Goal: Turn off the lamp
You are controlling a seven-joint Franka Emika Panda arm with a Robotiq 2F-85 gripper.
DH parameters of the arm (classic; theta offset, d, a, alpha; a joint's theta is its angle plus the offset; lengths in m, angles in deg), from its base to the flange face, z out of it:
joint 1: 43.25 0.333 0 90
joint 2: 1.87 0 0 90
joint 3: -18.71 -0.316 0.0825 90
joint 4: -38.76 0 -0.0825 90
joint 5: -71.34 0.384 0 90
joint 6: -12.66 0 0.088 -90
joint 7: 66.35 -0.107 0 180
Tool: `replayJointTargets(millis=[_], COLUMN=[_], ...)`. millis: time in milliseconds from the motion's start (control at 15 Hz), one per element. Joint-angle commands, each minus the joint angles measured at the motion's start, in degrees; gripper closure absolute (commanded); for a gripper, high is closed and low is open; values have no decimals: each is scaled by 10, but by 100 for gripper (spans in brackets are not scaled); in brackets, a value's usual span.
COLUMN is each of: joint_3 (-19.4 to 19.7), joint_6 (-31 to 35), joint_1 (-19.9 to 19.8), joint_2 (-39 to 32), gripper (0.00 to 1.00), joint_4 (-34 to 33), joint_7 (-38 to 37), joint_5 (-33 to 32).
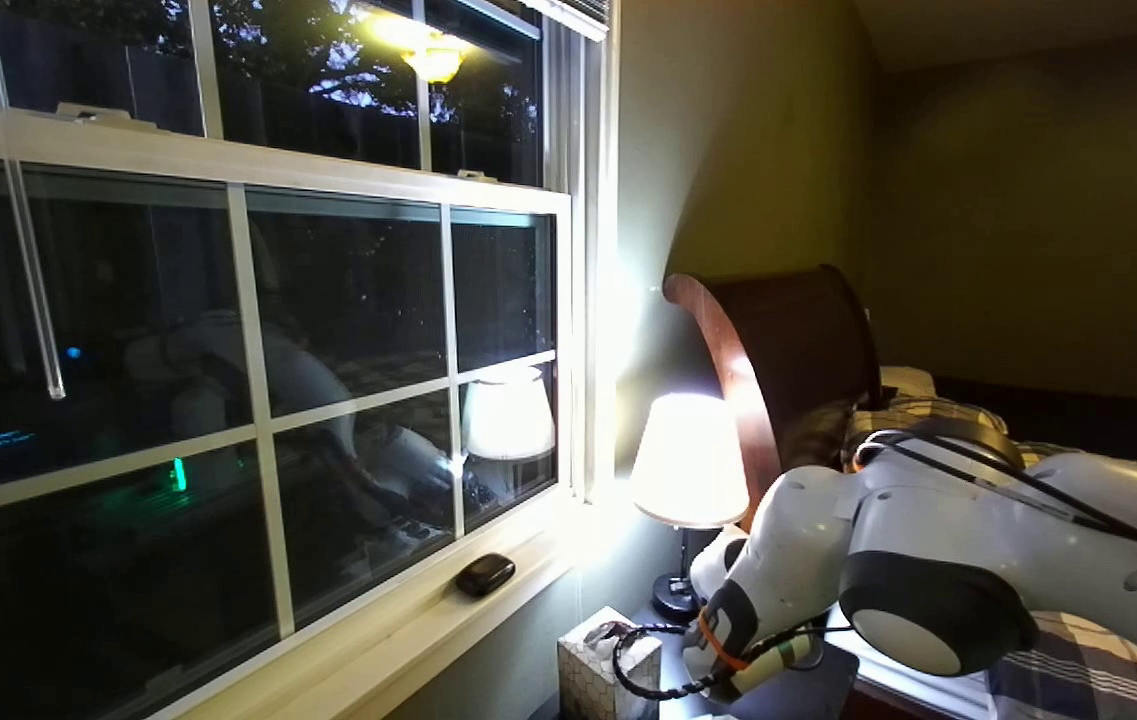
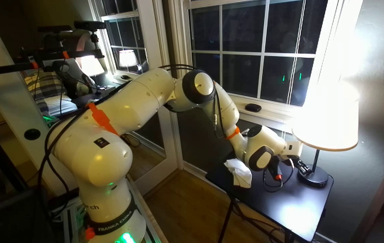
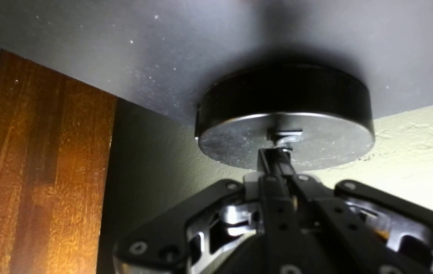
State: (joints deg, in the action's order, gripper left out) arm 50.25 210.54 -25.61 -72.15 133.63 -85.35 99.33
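The lamp, with a glowing cream-white tapered shade, stands on the black table in both exterior views (image 1: 690,460) (image 2: 327,125). Its light is on. In the wrist view, which looks upside down, the lamp's round black base (image 3: 285,91) fills the middle, with a small dark switch-like part (image 3: 285,134) on its top face. My gripper (image 3: 276,155) is shut, its fingertips together right at that small part; I cannot tell if they touch it. In an exterior view the gripper (image 2: 304,166) is low beside the stem, below the shade. The stem is hidden in the wrist view.
The black table (image 2: 279,202) carries a tissue box (image 1: 608,670) with white tissue (image 2: 239,172) beside the arm. A dark case (image 1: 485,575) lies on the windowsill. The wooden headboard (image 1: 778,350) and the wall stand close to the lamp. A cable loops by the wrist.
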Motion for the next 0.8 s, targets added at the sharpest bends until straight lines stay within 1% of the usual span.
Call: replayJointTargets(millis=[0,200,467,733], joint_3=[10,1,2,14], joint_6=[-15,-12,-12,-46], joint_1=[9,-1,1,6], joint_2=[-13,-15,-16,-22], gripper=[100,100,100,100], joint_4=[-3,-9,-8,-12], joint_7=[-3,1,5,6], joint_5=[10,-2,-4,2])
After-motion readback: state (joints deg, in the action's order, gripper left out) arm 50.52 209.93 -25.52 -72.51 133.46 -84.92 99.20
